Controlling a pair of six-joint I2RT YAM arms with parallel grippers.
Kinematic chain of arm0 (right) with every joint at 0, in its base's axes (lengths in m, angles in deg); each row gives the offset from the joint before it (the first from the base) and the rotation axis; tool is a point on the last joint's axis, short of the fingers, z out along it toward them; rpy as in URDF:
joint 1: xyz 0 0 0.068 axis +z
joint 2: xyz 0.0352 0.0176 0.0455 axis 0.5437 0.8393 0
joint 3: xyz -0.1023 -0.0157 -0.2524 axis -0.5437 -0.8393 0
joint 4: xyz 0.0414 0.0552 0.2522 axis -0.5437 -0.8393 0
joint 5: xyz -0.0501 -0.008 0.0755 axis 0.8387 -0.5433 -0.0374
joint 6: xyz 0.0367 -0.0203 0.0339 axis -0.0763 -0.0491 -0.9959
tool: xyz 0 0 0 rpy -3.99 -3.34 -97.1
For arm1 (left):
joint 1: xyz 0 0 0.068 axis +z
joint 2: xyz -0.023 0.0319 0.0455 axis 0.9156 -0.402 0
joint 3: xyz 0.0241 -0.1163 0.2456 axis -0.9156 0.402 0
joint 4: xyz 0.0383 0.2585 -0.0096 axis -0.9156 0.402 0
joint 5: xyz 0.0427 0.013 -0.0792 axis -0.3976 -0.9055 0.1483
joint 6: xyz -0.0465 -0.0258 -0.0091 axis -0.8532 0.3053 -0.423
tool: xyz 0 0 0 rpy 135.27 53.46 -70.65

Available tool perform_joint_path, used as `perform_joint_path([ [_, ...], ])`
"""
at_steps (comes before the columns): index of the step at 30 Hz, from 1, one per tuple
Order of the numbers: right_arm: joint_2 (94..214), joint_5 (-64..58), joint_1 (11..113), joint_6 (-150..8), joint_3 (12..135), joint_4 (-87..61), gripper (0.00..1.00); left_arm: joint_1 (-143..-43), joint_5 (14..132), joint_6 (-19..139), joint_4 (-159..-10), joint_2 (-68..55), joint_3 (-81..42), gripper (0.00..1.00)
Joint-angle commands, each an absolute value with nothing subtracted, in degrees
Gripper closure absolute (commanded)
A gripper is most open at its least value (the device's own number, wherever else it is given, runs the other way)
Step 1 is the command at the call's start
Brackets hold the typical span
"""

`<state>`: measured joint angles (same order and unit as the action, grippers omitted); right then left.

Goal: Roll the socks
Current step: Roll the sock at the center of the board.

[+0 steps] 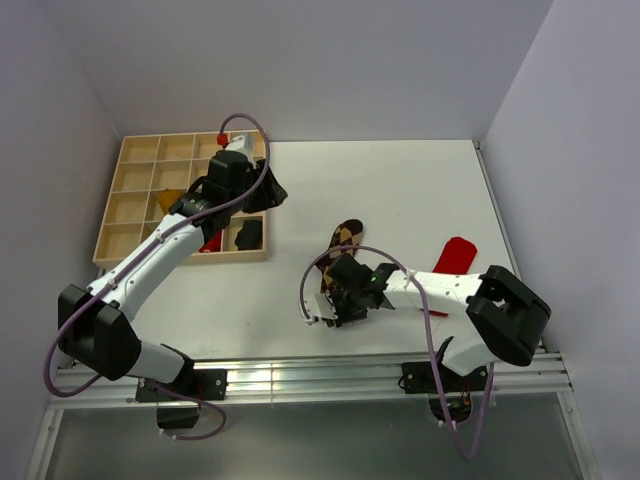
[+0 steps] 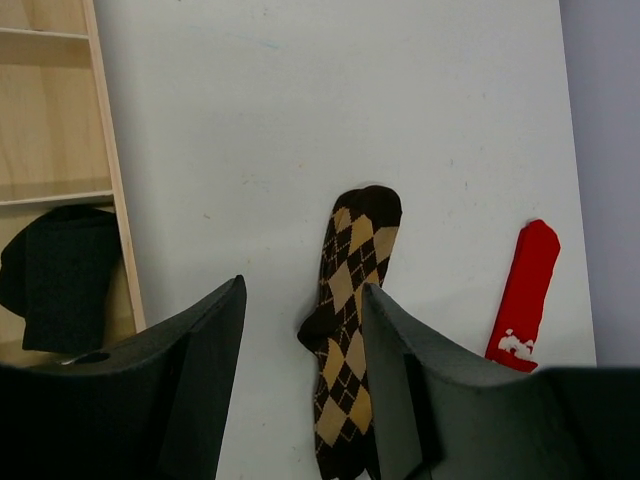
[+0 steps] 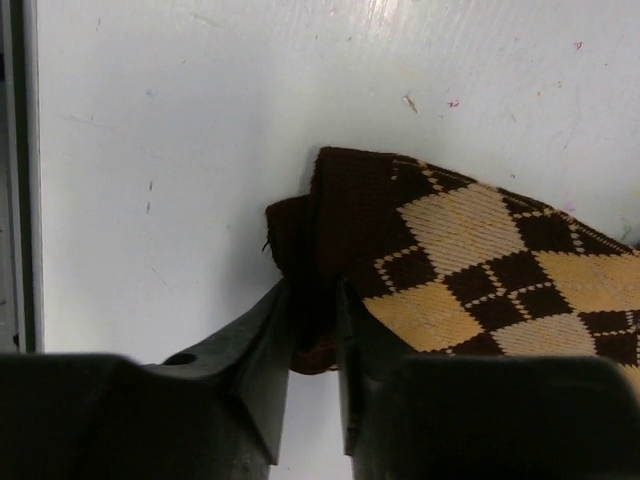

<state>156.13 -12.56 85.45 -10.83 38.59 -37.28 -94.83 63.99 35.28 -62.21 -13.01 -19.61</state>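
A brown-tan argyle sock [image 1: 347, 236] lies flat on the white table near the middle. My right gripper [image 1: 335, 300] sits at the sock's near end. In the right wrist view the argyle sock [image 3: 480, 260] has its dark cuff folded over, and the right gripper [image 3: 312, 300] is closing on that fold. A red sock [image 1: 455, 255] with white marks lies flat to the right. My left gripper [image 1: 270, 195] hovers by the tray's right edge. It stands open [image 2: 300, 290] and empty, with the argyle sock [image 2: 350, 270] and red sock [image 2: 525, 285] showing below it.
A wooden compartment tray [image 1: 180, 257] stands at the back left. It holds a dark bundle [image 1: 247, 235], something red [image 1: 212, 243] and a mustard piece [image 1: 168, 200]. The dark bundle [image 2: 60, 275] also shows in the left wrist view. Walls close in on both sides.
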Motion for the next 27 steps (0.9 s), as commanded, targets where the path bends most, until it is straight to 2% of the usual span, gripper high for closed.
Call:
perform_joint_path([
  [1,158.7,-16.3,84.9,-12.2,39.7,-43.5,0.73,-94.6,66.3,36.7,-65.7,-12.8,-18.3,0.45],
  [5,160.1,-23.4,80.9,-10.6,44.1,-52.0,0.77,-94.6,67.4,36.2,-70.2,-11.0,-14.5,0.46],
  [8,164.6,-33.7,74.9,-6.7,52.0,-61.9,0.77,-94.7,68.6,36.2,-76.7,-8.6,-8.9,0.50],
  [9,164.6,-33.8,73.3,-5.3,54.0,-65.1,0.77,-94.9,68.6,36.2,-76.7,-8.0,-8.9,0.51],
  [14,177.3,-43.9,64.5,3.4,66.1,-86.0,0.76,-98.0,67.9,37.6,-88.8,-5.1,0.3,0.56],
  [17,184.1,-45.9,61.1,5.0,72.1,-93.3,0.76,-102.4,65.1,40.2,-92.7,-4.5,3.4,0.59],
  [23,192.8,-47.7,59.6,0.2,77.3,-95.2,0.76,-112.8,62.0,47.2,-95.4,-7.6,5.6,0.63],
  [27,195.9,-48.5,59.0,-2.5,78.8,-95.2,0.75,-117.4,64.1,49.2,-100.1,-8.1,10.4,0.59],
])
